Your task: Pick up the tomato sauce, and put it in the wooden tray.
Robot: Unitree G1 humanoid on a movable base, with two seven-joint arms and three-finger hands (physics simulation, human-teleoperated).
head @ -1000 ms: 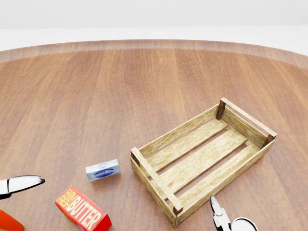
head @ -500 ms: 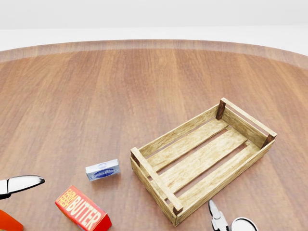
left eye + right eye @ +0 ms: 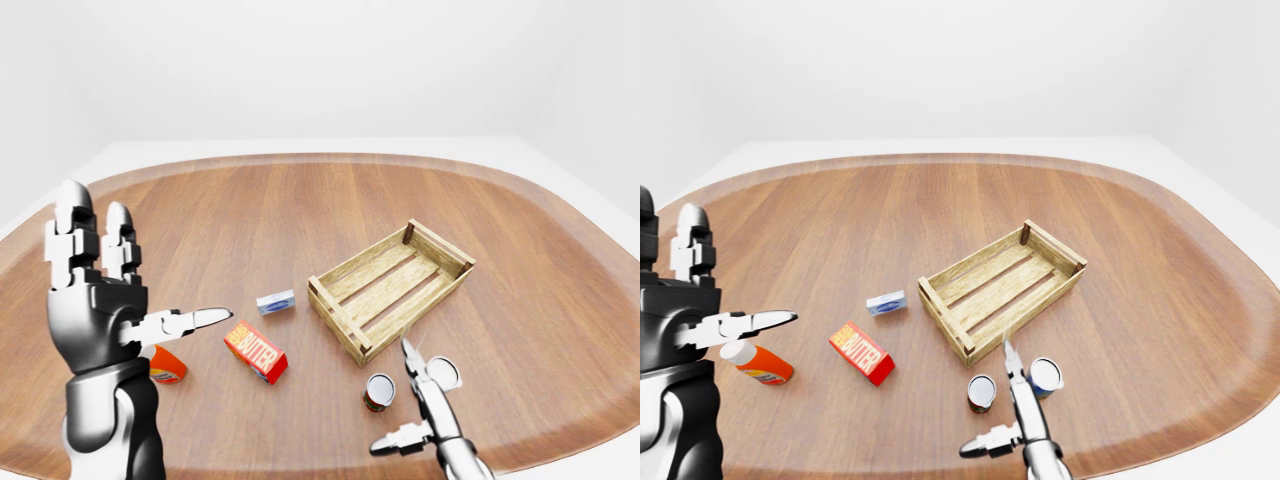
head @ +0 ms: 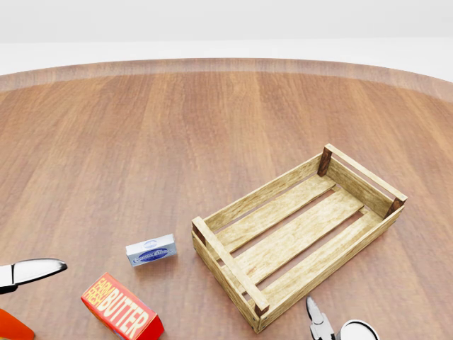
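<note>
While the right hand [image 3: 1012, 400] hovers fingers apart, it should probably close squarely round the tomato sauce [image 3: 981, 393] at its nine o'clock.

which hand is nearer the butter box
Left. The left hand hangs open just left of the butter box; the right hand is farther off, lower right, by the cans.
</note>
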